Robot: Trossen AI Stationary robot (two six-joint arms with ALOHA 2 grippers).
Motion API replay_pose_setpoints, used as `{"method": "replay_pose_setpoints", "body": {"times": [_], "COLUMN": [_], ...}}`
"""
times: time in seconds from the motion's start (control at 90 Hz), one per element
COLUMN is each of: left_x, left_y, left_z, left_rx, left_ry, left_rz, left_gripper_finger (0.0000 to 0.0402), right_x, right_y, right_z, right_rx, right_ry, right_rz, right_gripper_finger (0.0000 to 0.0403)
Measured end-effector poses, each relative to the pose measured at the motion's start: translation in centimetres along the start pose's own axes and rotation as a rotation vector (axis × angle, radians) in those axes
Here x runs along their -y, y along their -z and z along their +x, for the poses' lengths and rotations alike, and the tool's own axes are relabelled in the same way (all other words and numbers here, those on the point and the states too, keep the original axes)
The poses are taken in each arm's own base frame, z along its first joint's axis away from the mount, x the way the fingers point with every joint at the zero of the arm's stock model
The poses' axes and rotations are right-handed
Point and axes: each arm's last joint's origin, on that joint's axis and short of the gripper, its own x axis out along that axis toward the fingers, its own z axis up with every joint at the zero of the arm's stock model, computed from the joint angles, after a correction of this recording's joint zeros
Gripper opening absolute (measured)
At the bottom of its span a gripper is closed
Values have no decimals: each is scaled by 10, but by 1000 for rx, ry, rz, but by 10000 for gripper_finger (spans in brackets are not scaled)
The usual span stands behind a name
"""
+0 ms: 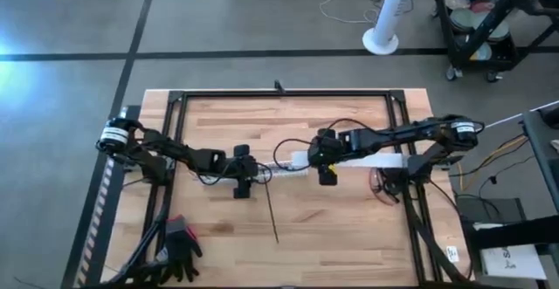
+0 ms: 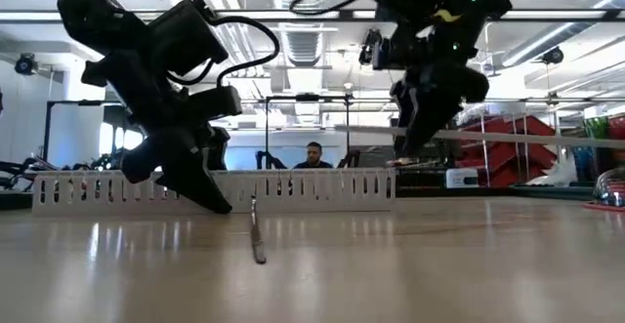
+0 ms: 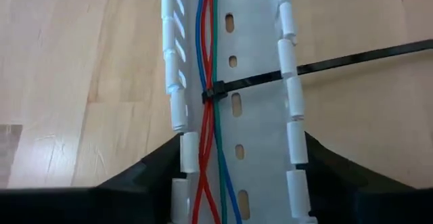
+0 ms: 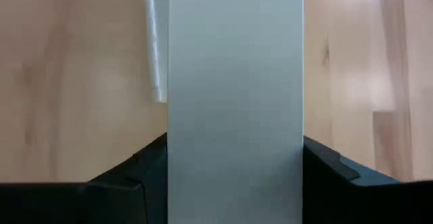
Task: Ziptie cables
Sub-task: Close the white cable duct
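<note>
Two arms work at the wooden table (image 1: 349, 228). At its near-left corner lies one black glove (image 1: 179, 241), partly cut off by the frame.

The left gripper (image 1: 242, 177) sits left of centre. Its two fingers (image 3: 152, 166) stand wide apart and press the outer walls of one white slotted channel (image 3: 260, 116).

Inside the channel run the cables (image 3: 211, 61): one blue, two red and one green can be counted, though they twist and overlap. One black zip tie (image 3: 215, 92) cinches them, and its tail passes out over the channel wall. In the high view this tail reaches toward the near edge of the table.

The right gripper (image 1: 327, 161) is just right of centre. Its fingers are spread on one flat white cover strip (image 4: 235, 95), which hides everything beneath it. One person (image 2: 313, 155) shows behind the channel.
</note>
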Motion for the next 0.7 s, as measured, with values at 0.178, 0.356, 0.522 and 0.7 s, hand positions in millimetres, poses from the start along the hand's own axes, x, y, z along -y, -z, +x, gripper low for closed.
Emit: {"method": "replay_pose_setpoints", "body": {"times": [0.178,0.356,0.522,0.7], "left_x": [-2,-4,-4,-4], "left_y": [2,1,2,2], "left_z": [-10,-19,-21,-21], "left_rx": [0,13,4,3], "left_ry": [7,8,7,4], "left_rz": [8,-3,-4,-15], "left_gripper_finger": [217,214,215,215], "right_x": [-2,-6,-7,-7], "right_y": [-3,1,1,0], "right_z": [15,33,36,37], "right_rx": [7,-52,-56,-44], "right_ry": [-34,-79,-102,-84], "right_rz": [-72,-79,-80,-71], "right_gripper_finger": [212,214,212,213]}}
